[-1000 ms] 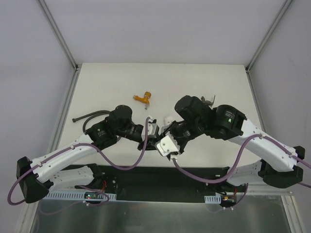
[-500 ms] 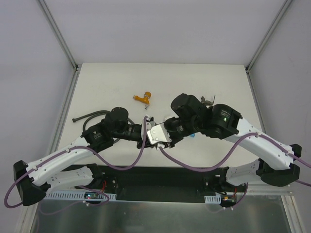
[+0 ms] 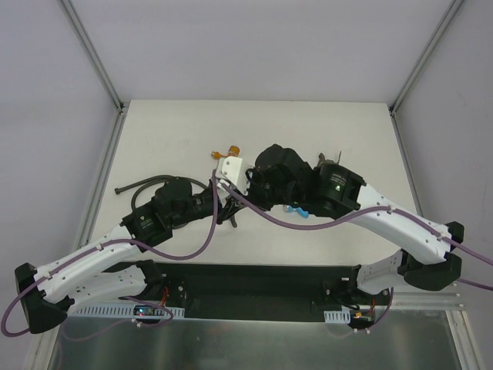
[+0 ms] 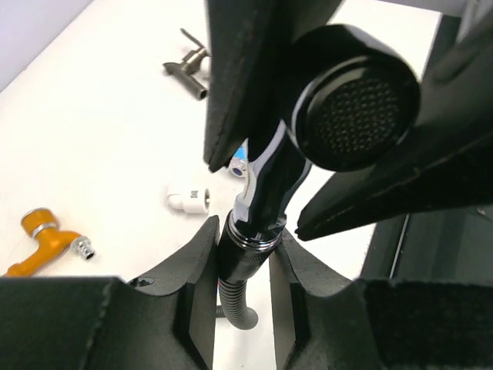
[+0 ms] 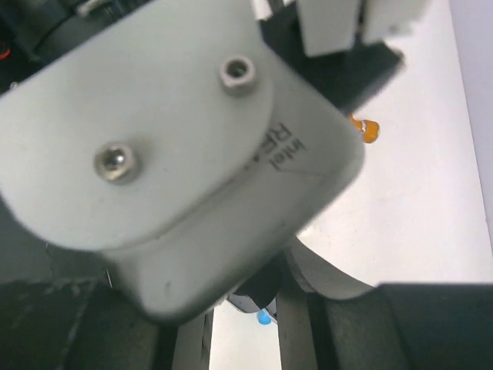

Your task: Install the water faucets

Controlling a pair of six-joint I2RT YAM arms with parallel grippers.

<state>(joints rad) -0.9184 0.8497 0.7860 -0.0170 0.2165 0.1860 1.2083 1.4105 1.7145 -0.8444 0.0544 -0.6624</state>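
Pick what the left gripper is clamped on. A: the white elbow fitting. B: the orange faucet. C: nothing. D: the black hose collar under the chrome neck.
D: the left gripper pinches the hose collar between its fingers, while the orange faucet and white elbow fitting lie loose on the table.

The table (image 3: 192, 123) is off-white. The orange faucet (image 4: 42, 239) has a silver tip; the grey-brown faucet (image 4: 187, 65) is dull, the blue faucet (image 3: 295, 210) bright. Fitting (image 4: 191, 199): white. Hose (image 4: 235, 297): black, ribbed. Spray head (image 4: 350, 108): chrome, with a black, finely dotted face. Arms (image 3: 85, 262): white with black joints and purple cables (image 3: 304, 226).
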